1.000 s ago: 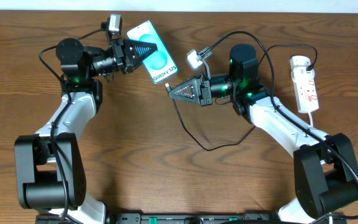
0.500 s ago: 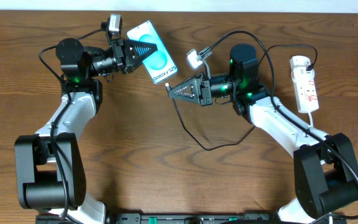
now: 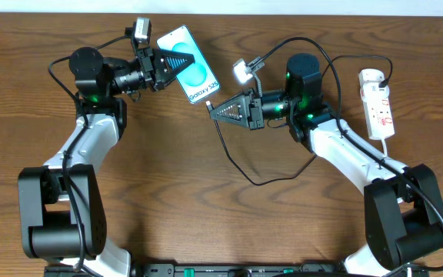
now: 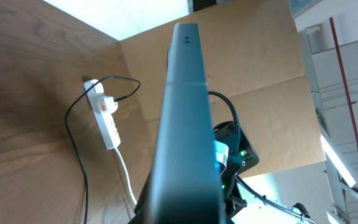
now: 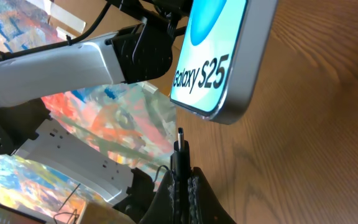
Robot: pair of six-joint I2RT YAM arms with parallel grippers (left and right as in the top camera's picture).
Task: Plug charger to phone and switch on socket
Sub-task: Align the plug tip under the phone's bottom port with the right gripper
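My left gripper [image 3: 177,65] is shut on the phone [image 3: 191,65], which it holds tilted above the table; the teal screen reads "Galaxy S25". In the left wrist view the phone [image 4: 185,124] fills the middle, seen edge-on. My right gripper [image 3: 215,112] is shut on the charger connector [image 5: 180,152], whose tip points at the phone's bottom edge [image 5: 219,112] with a small gap. The charger cable [image 3: 241,171] loops over the table. The white socket [image 3: 377,104] lies at the far right, and also shows in the left wrist view [image 4: 104,121].
A white plug and black lead sit in the socket's far end [image 3: 383,77]. The socket's white lead [image 3: 387,150] runs toward the front. A cardboard wall [image 4: 253,81] stands beyond the table's edge.
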